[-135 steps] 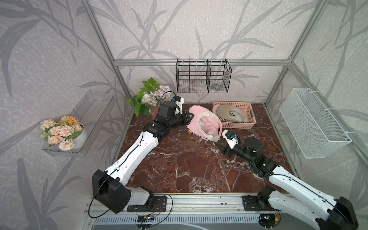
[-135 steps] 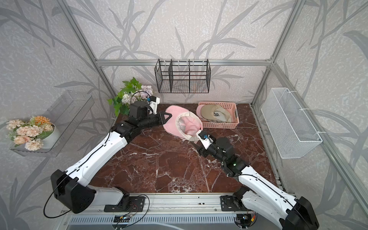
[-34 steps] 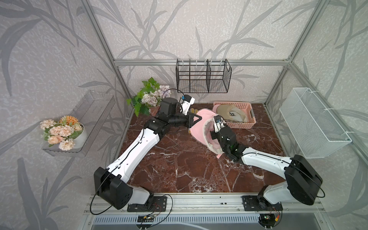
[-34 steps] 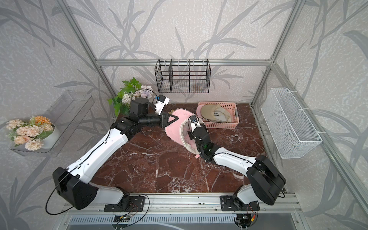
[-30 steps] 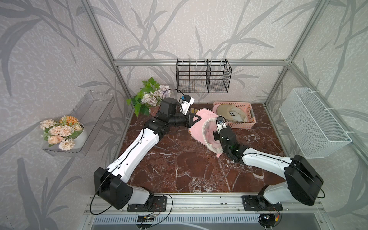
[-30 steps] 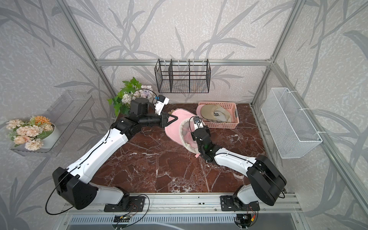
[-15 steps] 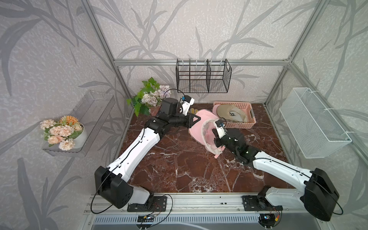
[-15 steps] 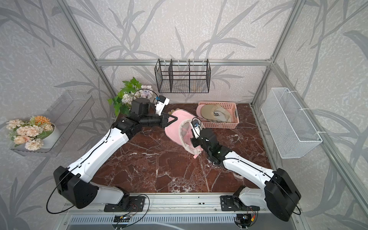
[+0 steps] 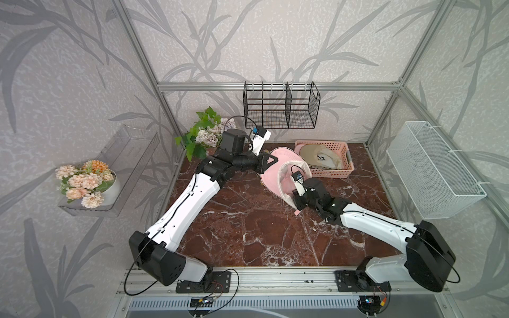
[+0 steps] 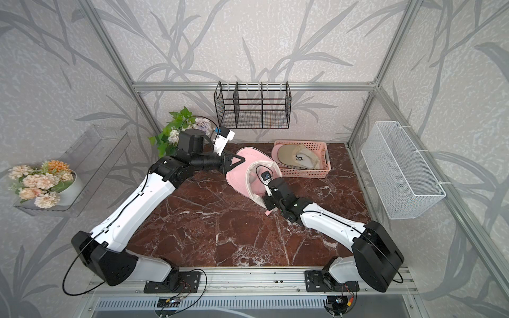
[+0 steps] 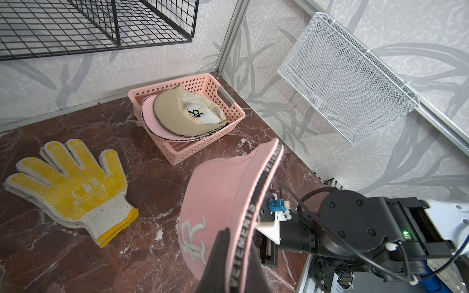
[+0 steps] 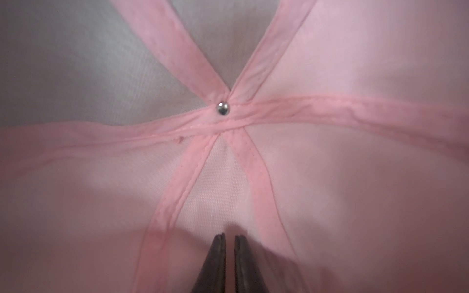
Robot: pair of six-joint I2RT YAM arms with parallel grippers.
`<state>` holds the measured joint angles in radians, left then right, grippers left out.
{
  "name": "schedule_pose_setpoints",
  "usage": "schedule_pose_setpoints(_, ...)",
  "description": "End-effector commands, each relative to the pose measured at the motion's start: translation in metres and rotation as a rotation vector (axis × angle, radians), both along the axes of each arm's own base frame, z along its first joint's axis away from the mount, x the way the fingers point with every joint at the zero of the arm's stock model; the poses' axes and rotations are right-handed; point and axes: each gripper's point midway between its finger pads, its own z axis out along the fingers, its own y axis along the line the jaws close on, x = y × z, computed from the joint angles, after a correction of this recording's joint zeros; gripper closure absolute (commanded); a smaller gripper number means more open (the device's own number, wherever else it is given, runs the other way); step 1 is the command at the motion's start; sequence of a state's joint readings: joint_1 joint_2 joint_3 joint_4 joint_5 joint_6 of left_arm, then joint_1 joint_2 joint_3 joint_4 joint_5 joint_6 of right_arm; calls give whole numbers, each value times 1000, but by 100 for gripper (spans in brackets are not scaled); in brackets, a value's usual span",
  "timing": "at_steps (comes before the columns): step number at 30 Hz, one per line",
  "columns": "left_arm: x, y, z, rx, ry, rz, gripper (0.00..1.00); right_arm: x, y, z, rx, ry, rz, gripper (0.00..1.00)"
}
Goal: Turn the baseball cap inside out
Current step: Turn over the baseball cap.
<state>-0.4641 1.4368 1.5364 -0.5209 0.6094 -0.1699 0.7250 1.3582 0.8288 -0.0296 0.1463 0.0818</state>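
**A:** Red-brown marble tabletop [image 9: 248, 225] first. Where on it is the pink fabric baseball cap [image 9: 271, 177]?

**B:** Toward twelve o'clock, held tilted, with its hollow facing four o'clock.

**A:** Who has it?

**B:** The left gripper [image 9: 270, 162] is clamped on the brim from ten o'clock. The right gripper [image 12: 229, 243] is nearer the crown. It reaches in from four o'clock, tips a crack apart, gripping nothing.

**A:** And the target?

**B:** The small metal rivet [image 12: 223, 108], just ahead of those tips. I'd push along that line, toward ten o'clock.

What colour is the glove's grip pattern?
Yellow, on the white glove; clearest in the left wrist view.
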Motion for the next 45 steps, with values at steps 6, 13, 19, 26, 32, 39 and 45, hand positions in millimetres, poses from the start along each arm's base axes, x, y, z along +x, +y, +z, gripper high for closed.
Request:
schedule_pose_setpoints(6,-4,-8,2,14,-28,-60,100,-24,48,78,332,-80,244,86)
schedule_pose_setpoints(13,-7,-14,14,-25,-42,-77,100,-23,88,71,444,24,340,90)
schedule_pose_setpoints(19,-7,-14,23,-47,-49,-72,100,-34,103,43,433,139,400,91)
schedule_pose_setpoints(26,-7,-10,18,-15,-56,-65,100,-6,61,23,249,62,158,90)
schedule_pose_setpoints(32,-4,-7,6,27,-37,-44,100,24,-16,12,12,-84,-209,91)
schedule_pose_setpoints(39,-3,-8,5,19,-23,-44,100,30,-54,-14,-190,-97,-349,91)
schedule_pose_setpoints(45,0,-5,2,44,-32,-24,100,27,-37,10,-90,-120,-271,80)
